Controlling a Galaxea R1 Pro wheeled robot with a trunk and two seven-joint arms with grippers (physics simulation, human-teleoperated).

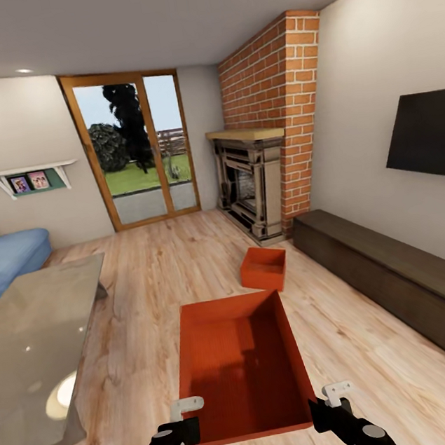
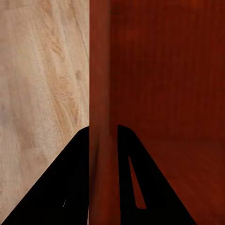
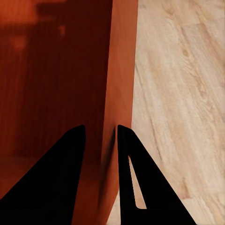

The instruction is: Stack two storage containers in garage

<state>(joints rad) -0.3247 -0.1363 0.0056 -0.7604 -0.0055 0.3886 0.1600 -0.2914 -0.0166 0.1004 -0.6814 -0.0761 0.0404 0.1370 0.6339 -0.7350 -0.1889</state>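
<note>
From the head camera I have the near storage container (image 1: pixel 239 369) straight ahead of me over the light wood plank floor (image 1: pixel 152 275), an orange-red open-top rectangular bin with thin plain walls, its long axis running away from me. My left gripper (image 1: pixel 187 417) sits at its near left corner and my right gripper (image 1: pixel 332 401) at its near right corner, but from up here I cannot see how the fingers meet the walls. The wrist cameras settle that: the left wrist view shows the two black fingers (image 2: pixel 56 187) straddling the left wall's edge (image 2: pixel 101 93), one finger on the wood side and one over the bin's ribbed-looking red interior, pinched onto the wall. The right wrist view shows the same, dark fingers (image 3: pixel 51 178) clamped on the right wall (image 3: pixel 123 70), with pale grained planks outside it and shadowed red inside. Only the head camera gives me the room: the second storage container (image 1: pixel 264 267) rests on the floor further ahead, near the stone-framed fireplace (image 1: pixel 249 187) at the foot of a brick chimney (image 1: pixel 274 88). A long dark low cabinet (image 1: pixel 401 282) runs along the right wall under a flat black TV (image 1: pixel 428 135). To my left there is a glossy grey table (image 1: pixel 35 348), a blue sofa (image 1: pixel 8 256), a wall shelf with framed pictures (image 1: pixel 29 180), and a wood-framed glass door (image 1: pixel 138 149) looking out on lawn and trees.
</note>
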